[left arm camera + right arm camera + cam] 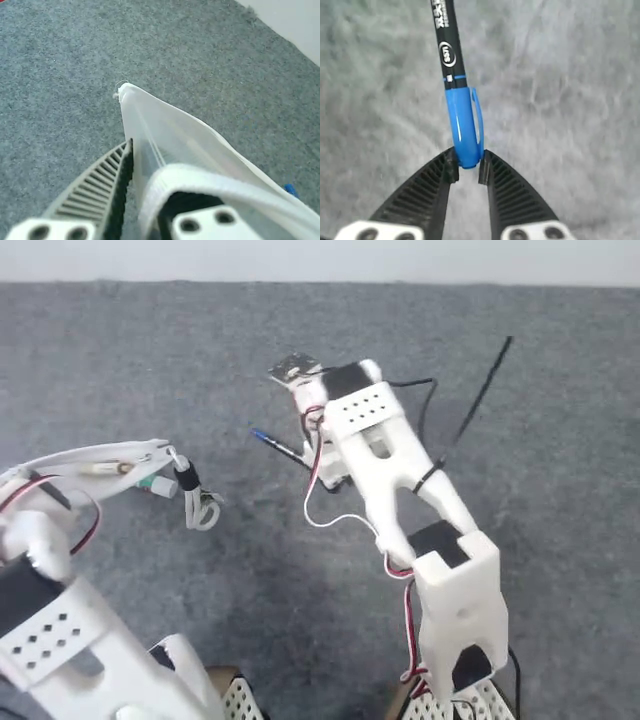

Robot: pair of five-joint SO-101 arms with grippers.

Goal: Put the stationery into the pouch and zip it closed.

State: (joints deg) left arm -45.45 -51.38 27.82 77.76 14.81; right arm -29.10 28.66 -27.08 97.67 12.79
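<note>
A clear plastic pouch hangs lifted at the left, with a few small items showing through it. Its black zip pull and white loop dangle at the end nearer the middle. My left gripper is shut on the pouch's edge. A black pen with a blue cap is held above the grey carpet. My right gripper is shut on the cap's tip. In the high view the pen points left from the right gripper.
Grey carpet covers the whole table. A small shiny part is fixed to the right arm's wrist. A thin black cable runs up to the right of that arm. Both arm bases stand at the near edge.
</note>
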